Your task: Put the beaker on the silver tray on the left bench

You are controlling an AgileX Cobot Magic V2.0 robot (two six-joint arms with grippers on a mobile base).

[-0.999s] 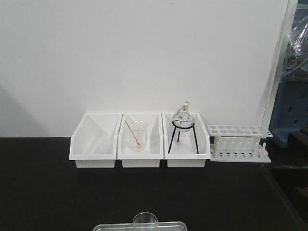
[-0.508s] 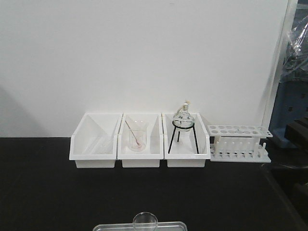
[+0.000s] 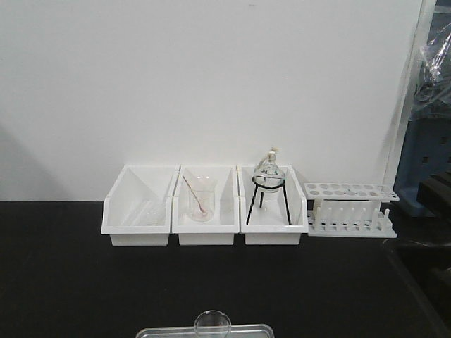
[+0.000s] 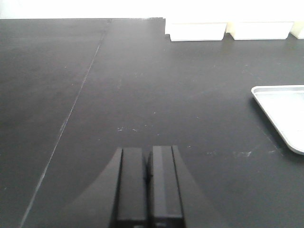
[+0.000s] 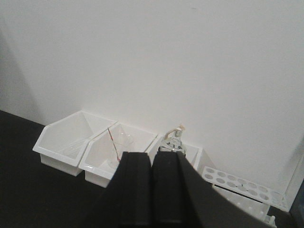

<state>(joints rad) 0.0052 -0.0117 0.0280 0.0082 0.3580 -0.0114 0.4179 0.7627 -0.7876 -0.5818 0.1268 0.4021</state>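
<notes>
beaker (image 3: pixel 213 324): we see it standing upright on the silver tray (image 3: pixel 169 332), rim up, long axis vertical; can't make out the spout
cut off: frame bottom crops tray and beaker base
left gripper (image 4: pixel 148 190): fingers pressed together, empty, over the left bench (image 4: pixel 142 95)
right gripper (image 5: pixel 152 190): also closed, nothing held

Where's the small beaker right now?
In the front view, the beaker sits at the bottom edge, centre, on the far rim of the silver tray, well in front of the white bins.
</notes>
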